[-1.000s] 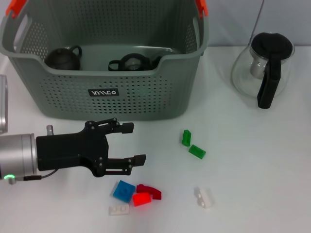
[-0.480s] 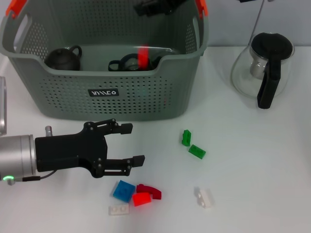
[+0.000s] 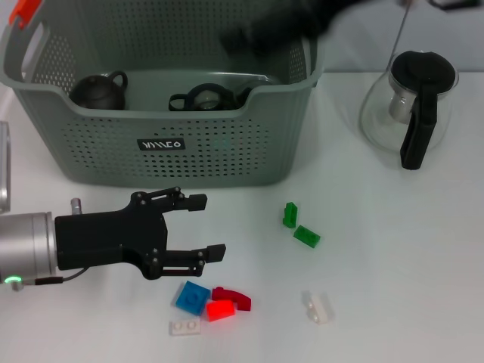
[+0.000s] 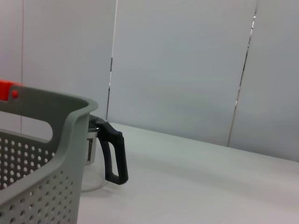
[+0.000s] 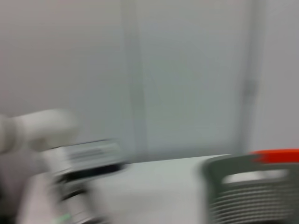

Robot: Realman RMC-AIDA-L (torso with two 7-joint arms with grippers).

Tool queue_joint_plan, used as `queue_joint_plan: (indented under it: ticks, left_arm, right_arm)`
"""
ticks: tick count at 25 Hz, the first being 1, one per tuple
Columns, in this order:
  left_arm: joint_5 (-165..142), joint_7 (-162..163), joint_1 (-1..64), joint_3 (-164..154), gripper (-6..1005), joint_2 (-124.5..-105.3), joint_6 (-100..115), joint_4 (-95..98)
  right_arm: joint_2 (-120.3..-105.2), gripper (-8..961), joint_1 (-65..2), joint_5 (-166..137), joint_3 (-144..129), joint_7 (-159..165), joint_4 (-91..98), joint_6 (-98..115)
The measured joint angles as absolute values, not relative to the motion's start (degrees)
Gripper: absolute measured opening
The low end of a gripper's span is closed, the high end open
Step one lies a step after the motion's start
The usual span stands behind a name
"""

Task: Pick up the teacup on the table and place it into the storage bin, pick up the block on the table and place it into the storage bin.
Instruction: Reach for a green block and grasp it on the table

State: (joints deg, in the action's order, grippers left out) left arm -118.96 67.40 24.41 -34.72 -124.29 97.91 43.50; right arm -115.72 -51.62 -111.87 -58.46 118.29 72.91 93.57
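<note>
our left pincer (image 3: 198, 225) hangs open near the bench's front edge, just behind the blocks (image 3: 206, 299). our right pincer (image 3: 253, 36) blurs over the bin (image 3: 189, 144) at the back edge; grip unreadable. teacup (image 3: 99, 91) binned. next: close on a block.

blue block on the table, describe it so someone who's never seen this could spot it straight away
Start at the grey-green storage bin and come forward past the open left gripper to the cluster of small blocks just in front of it. The blue block is the only blue piece there, lying beside a red block and a white block.
</note>
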Motion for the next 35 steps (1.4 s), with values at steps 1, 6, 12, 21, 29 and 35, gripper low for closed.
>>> queue_joint_plan:
  ticks: [1, 6, 12, 21, 29, 35]
  left_arm:
    - [-119.02, 67.4, 24.39, -34.72, 848, -124.28, 97.89, 43.44]
    - [-119.13, 66.76, 24.33, -34.74, 848, -124.28, 97.76, 42.83]
    - [-119.13, 66.72, 24.26, -34.71, 848, -124.28, 97.65, 42.8]
    - [-119.18, 66.7, 24.4, -34.71, 847, -124.28, 97.64, 42.8]
    - [-119.21, 66.7, 24.27, -34.72, 848, -124.28, 97.04, 42.41]
    - [-119.23, 66.7, 24.26, -34.72, 848, -124.28, 97.02, 42.21]
  right_arm:
    - [-115.6, 727, -49.9, -109.89, -58.45, 118.05, 74.74, 96.77]
    - [-116.32, 895, -40.99, -110.14, -59.18, 115.64, 80.95, 109.98]
    - [-119.86, 945, -37.41, -129.73, -60.28, 112.96, 76.09, 103.37]
    - [-120.41, 944, -41.82, -136.34, -72.23, 113.44, 55.8, 79.68]
    - [-120.74, 926, -44.37, -136.18, -80.6, 114.63, 46.55, 68.82]
    - [-120.87, 869, -44.29, -135.96, -84.23, 116.26, 45.43, 64.99]
